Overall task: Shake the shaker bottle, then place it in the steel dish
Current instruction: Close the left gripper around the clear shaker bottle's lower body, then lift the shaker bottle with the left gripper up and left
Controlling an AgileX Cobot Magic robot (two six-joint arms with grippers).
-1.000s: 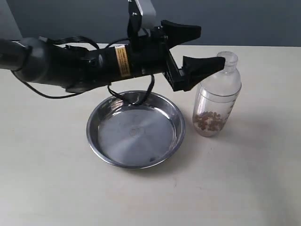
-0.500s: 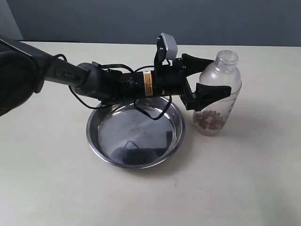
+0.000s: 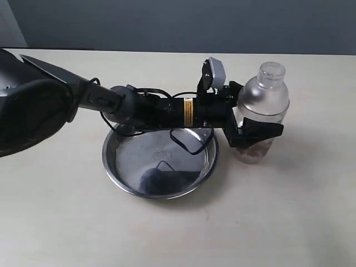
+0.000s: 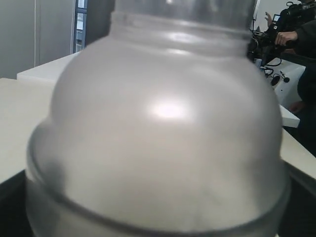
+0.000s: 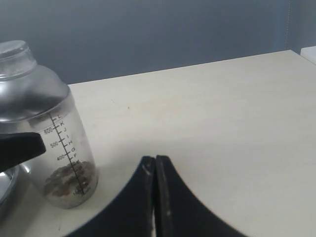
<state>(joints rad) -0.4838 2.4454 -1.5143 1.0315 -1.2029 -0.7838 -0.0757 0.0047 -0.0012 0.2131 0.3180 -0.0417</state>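
Note:
The shaker bottle stands upright on the table just right of the steel dish, with brown bits at its bottom. My left gripper reaches across the dish and is open, its jaws straddling the bottle's body; the near finger lies in front of the bottle and the far one is mostly hidden behind it. In the left wrist view the frosted dome fills the picture. My right gripper is shut and empty, well above the table to the bottle's right; it does not show in the exterior view.
The left arm with its cables stretches over the dish's far rim. The dish's edge shows beside the bottle in the right wrist view. Bare beige table lies in front and to the right.
My left gripper has dropped lower and moved right, going from beside the bottle's neck to straddling its body. The bottle and dish have stayed in place.

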